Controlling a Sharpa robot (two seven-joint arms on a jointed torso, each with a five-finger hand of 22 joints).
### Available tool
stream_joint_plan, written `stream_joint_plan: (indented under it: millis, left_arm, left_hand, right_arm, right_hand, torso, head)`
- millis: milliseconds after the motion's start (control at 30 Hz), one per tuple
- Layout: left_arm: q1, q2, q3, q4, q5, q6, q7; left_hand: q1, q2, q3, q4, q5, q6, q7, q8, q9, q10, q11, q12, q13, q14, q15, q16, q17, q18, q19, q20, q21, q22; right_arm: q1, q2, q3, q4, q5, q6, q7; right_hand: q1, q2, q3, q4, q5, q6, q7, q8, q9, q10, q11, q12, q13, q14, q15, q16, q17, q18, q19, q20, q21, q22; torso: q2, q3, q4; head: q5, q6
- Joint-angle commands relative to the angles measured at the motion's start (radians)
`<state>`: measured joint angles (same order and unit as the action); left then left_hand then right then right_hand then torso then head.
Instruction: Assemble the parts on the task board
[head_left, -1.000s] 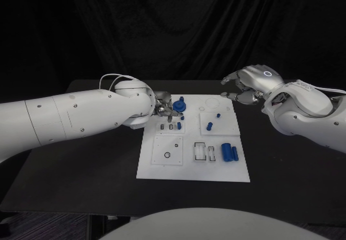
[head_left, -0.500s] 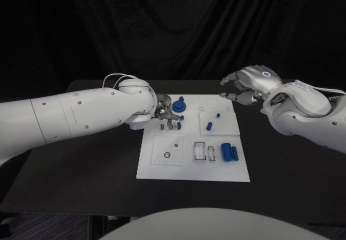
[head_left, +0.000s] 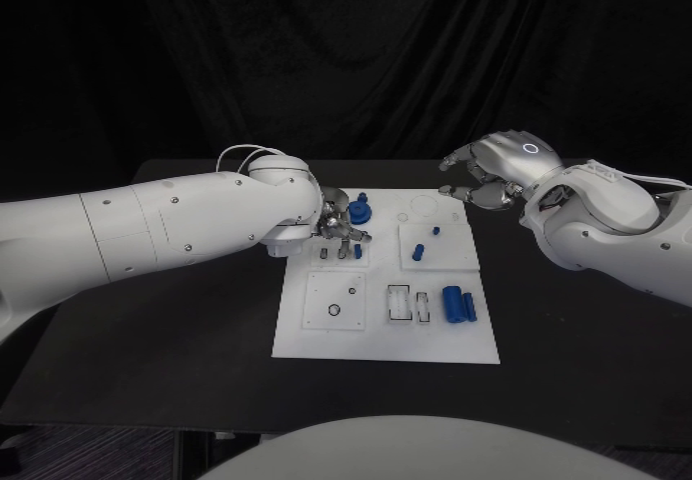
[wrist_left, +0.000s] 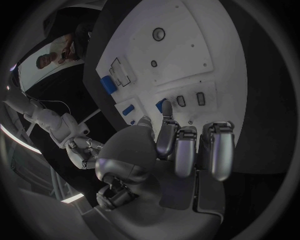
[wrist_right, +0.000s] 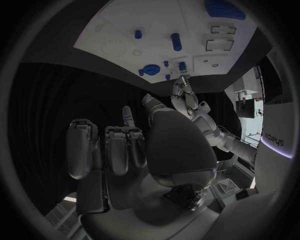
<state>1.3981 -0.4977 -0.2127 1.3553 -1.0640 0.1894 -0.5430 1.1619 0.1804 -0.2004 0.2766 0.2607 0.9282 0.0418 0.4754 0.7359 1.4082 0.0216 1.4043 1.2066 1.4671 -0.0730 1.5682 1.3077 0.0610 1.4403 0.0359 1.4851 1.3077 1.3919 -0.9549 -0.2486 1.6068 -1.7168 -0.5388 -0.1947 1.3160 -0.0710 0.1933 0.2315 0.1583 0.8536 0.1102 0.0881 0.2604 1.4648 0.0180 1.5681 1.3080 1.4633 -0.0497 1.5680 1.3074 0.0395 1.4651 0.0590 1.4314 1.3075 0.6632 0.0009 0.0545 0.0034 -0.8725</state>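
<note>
The white task board lies mid-table. A round blue part stands at its far left, with a small blue piece beside two slots just nearer. A blue peg, a tiny blue part and two blue cylinders are on the right half. My left hand hangs over the far left of the board, fingers pointing down by the small blue piece, holding nothing. My right hand hovers past the board's far right corner, fingers loosely curled and apart, holding nothing.
The board carries empty rectangular recesses and a panel with round holes. Black table surrounds the board on all sides. My left forearm reaches across the table's left part.
My left arm has edged right, bringing the hand slightly closer to the small blue piece and the slots. The right hand and the parts have not moved.
</note>
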Motion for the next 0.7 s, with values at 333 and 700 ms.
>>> stream_joint_plan:
  millis: [333,700]
  left_arm:
    - [0.000,0.017,0.001,-0.017,0.011,0.029,-0.018]
    - [0.000,0.026,0.001,-0.024,0.011,0.023,-0.013]
  left_hand:
    - [0.032,-0.007,0.023,-0.006,0.040,0.015,0.003,-0.041,0.000,0.163,-0.047,0.166,0.364,0.104,0.001,0.003,0.263,-0.013,-0.004,0.005,-0.008,0.078]
    - [0.045,-0.008,0.036,-0.010,0.052,0.022,0.002,-0.054,0.003,0.163,-0.047,0.166,0.364,0.104,0.002,0.003,0.263,-0.012,-0.006,0.006,-0.010,0.075]
  right_arm:
    - [-0.003,0.001,0.001,-0.002,-0.003,0.007,-0.001]
    - [-0.003,0.003,0.001,-0.004,-0.003,0.011,-0.001]
  right_hand:
    - [0.001,0.006,-0.001,0.002,0.005,0.005,0.000,0.004,-0.001,0.106,-0.002,0.003,0.263,0.108,0.001,0.003,0.263,-0.005,0.041,0.002,-0.003,0.217]
    - [-0.001,0.007,-0.002,0.003,0.006,0.005,0.001,0.004,-0.002,0.106,-0.002,0.003,0.263,0.108,0.001,0.003,0.263,-0.005,0.041,0.002,-0.003,0.217]
  torso:
    - [0.001,0.0001,-0.0010]
    - [0.001,-0.0002,0.0005]
  head:
    - [0.000,0.000]
    - [0.000,0.000]
